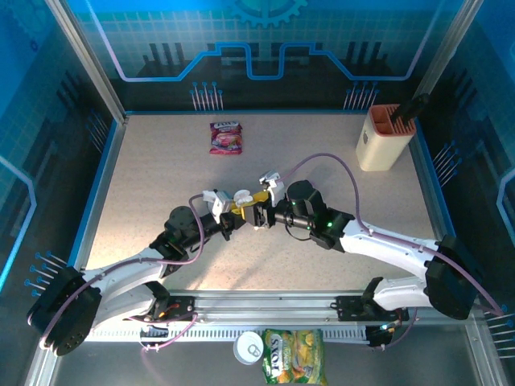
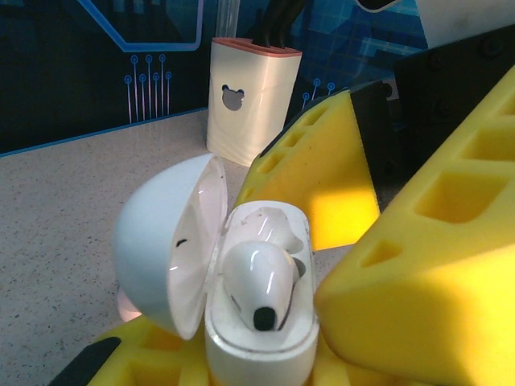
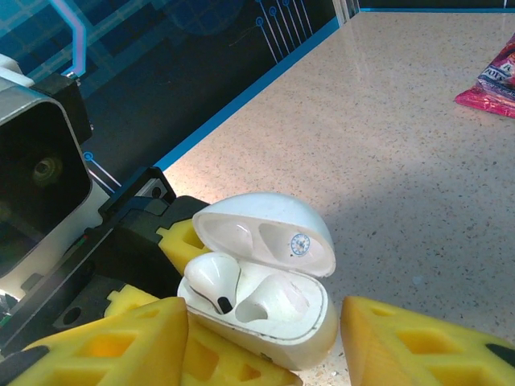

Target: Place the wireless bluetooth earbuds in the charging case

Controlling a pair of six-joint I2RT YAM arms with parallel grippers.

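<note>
Near the middle of the speckled beige counter (image 1: 153, 161), the left hand (image 1: 233, 207) is clamped tight on a white pebble-shaped plastic charging case (image 2: 261, 354), with its yellow foam fingers (image 3: 179, 240) pressed against the case's body. The case's hinged lid (image 3: 265, 213) is swung wide open. One glossy white stemmed earbud (image 2: 259, 277) sits in one of the two sockets, its rounded head above the rim and a dark tip showing. The neighbouring socket (image 3: 269, 301) lies open. The right hand (image 3: 264, 315) faces the case from the opposite side with its jaws partly spread, a yellow foam finger on either side of the case, and it grips nothing. A strip of counter shows between one finger and the case wall. The other finger sits close to the case, and contact there cannot be judged. The two wrists meet head-on, so room around the case is tight. Beyond them a broad band of counter runs to the far edge, where a pink foil snack packet (image 1: 226, 137) lies just short of the blue rim (image 1: 100, 181). A cream plastic holder with an orange lip (image 1: 385, 138) stands in the far right corner, well apart. Past the metal rail (image 1: 265, 307) at the near edge lie a green-and-yellow snack bag (image 1: 294, 355) and a round tin (image 1: 251, 347), just beside each other.
</note>
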